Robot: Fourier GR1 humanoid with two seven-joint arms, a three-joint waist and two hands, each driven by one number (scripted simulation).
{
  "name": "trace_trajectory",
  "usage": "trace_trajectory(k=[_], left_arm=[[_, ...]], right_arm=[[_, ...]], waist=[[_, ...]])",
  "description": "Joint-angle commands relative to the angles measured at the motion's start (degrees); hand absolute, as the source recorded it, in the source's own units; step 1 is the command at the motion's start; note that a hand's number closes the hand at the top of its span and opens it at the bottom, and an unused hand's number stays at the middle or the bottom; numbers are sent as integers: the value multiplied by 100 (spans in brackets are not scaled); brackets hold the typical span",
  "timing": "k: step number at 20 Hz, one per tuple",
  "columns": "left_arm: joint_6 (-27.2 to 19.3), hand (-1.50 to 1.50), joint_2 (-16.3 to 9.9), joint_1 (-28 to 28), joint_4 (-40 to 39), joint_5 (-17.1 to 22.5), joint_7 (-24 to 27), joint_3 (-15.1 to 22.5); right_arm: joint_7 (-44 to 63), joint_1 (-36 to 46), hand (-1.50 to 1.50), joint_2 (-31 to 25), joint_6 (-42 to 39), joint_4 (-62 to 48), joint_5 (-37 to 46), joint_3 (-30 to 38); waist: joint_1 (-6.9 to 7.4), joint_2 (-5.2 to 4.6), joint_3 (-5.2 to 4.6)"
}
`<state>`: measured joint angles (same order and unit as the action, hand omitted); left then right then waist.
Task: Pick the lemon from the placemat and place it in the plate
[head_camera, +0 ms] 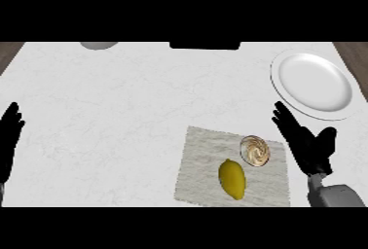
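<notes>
A yellow lemon (pixel 232 179) lies on the grey placemat (pixel 205 165) near the counter's front, lengthwise toward me. Beside it on the mat sits a round swirled brownish item (pixel 255 150). A white plate (pixel 315 83) rests at the far right of the counter. My right hand (pixel 309 143) is open, fingers straight and pointing away, just right of the mat and between the lemon and the plate, holding nothing. At the left edge my left hand (pixel 10 133) rests open, fingers up.
A grey rounded object (pixel 99 44) and a dark rectangular object (pixel 204 45) sit at the counter's far edge. The white marble counter (pixel 108 112) stretches wide between my hands. Wooden floor shows at both far corners.
</notes>
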<state>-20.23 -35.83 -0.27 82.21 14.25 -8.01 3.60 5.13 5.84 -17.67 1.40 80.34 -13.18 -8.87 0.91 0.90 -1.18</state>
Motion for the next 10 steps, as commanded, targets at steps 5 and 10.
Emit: trace_trajectory(k=[5,10], left_arm=[[683,0,691,-93,208,120,1064,429],[946,0,911,22,105,224,1208,676]], right_arm=[[905,868,150,1680,2084,803,982,-843],[598,804,-150,1466,3885,656,2912,-944]], waist=[[-51,-61,93],[-191,-30,70]])
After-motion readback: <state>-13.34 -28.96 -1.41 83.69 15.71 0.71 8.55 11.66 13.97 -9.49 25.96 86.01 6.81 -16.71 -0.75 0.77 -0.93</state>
